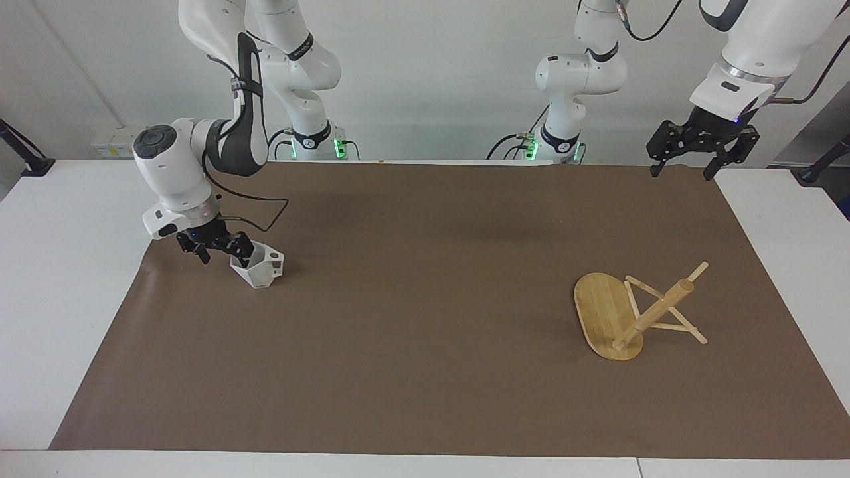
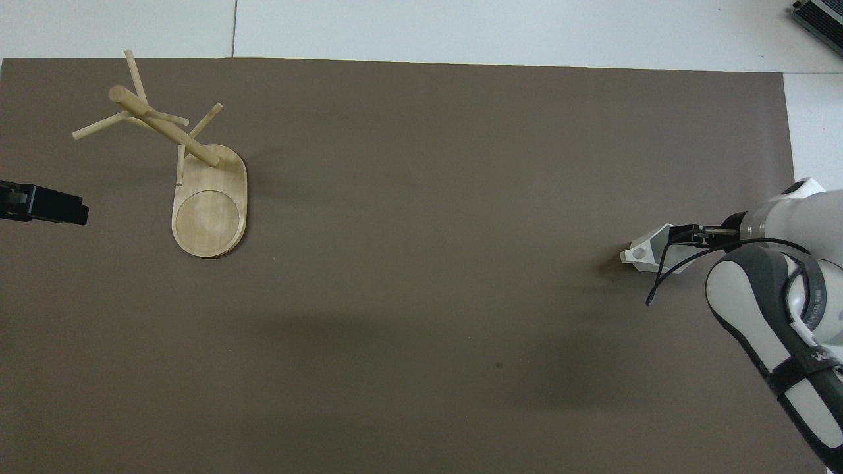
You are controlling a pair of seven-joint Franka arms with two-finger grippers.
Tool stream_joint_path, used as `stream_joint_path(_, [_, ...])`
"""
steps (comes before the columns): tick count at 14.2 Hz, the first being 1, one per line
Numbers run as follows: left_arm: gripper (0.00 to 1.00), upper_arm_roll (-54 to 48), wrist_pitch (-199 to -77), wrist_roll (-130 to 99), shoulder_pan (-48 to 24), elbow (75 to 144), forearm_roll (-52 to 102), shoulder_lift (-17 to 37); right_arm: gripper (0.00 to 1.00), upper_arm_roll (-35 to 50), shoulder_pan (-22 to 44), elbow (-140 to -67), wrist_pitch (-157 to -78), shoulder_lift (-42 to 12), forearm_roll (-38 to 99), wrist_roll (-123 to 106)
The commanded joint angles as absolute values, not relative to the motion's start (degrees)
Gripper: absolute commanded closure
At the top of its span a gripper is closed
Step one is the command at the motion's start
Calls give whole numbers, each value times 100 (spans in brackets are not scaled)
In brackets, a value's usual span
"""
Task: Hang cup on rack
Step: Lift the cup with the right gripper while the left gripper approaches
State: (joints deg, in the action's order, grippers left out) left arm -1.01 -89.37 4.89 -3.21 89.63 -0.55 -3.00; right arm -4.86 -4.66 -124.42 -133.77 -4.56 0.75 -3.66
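The cup [image 1: 260, 268] is sitting on the brown mat [image 1: 425, 372] toward the right arm's end of the table [image 1: 60, 279], near the mat's short edge there. Its open mouth is facing up and its blocky handle, with the hole through it, is pointing toward the middle of the mat.

The right gripper [image 1: 222, 249] is hanging low at the cup's rim, on the side away from the handle. One finger [image 1: 240, 246] is reaching down at the rim and the other finger is standing outside the wall, nearer the mat's short edge. The jaws are spread apart, with a gap between the fingers. In the overhead view the right gripper [image 2: 685, 235] is covering only part of the cup [image 2: 642, 253], so the handle side and some of the open mouth are showing. Whether a finger is actually touching the cup cannot be told.

The rack [image 1: 631, 312] is standing toward the left arm's end of the table, well apart from the cup, with its oval base [image 1: 601, 309] flat on the mat. The thick post and thin pegs are rising from the end of the base farther from the robots.

The left gripper [image 1: 697, 147] is waiting in the air over the mat at the left arm's end, well in from the edge closest to the robots. Its jaws are standing wide open.
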Motion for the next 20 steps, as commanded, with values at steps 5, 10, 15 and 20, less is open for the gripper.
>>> stream_joint_path(5, [0,-123,-8973,483,-255,9149,9,-483,90,-484,-457,-12419,-13474,-439,132,-466])
stream_joint_path(10, [0,-123,-8965,527,-316,9132,9,-475,100,-431,-457,-12305,-13333,-474,158,-457])
stream_joint_path(15, [0,-114,-8912,510,-168,9158,9,-492,100,-396,-378,-11701,-12448,-457,773,-457])
stream_joint_path(20, [0,-114,-8729,553,-141,9115,9,-483,100,447,-352,-10224,-11085,-378,967,-474])
